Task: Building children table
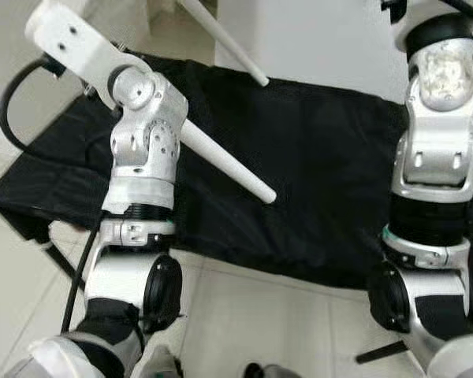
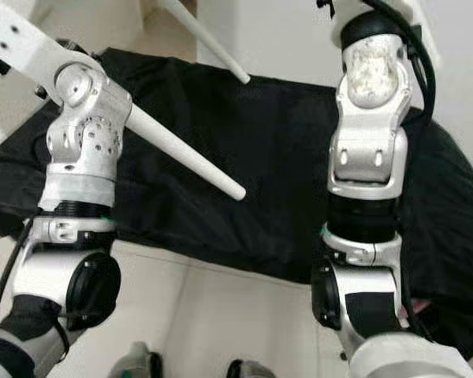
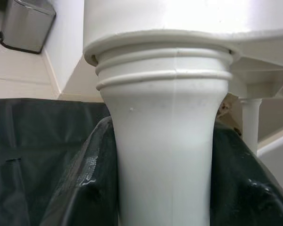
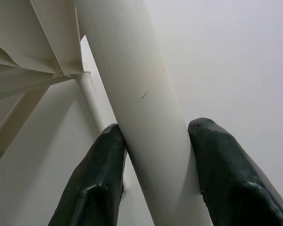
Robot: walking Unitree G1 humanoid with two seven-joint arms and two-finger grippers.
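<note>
Your left gripper (image 3: pixel 162 188) clamps a white table leg (image 3: pixel 162 141) below its ribbed collar; your right gripper (image 4: pixel 155 188) pinches another white leg (image 4: pixel 137 94), black cloth (image 1: pixel 315 157) beneath.

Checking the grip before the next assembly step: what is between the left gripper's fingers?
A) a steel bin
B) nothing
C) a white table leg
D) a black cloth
C: in the left wrist view the black fingers flank the white table leg just below its ribbed collar.
</note>
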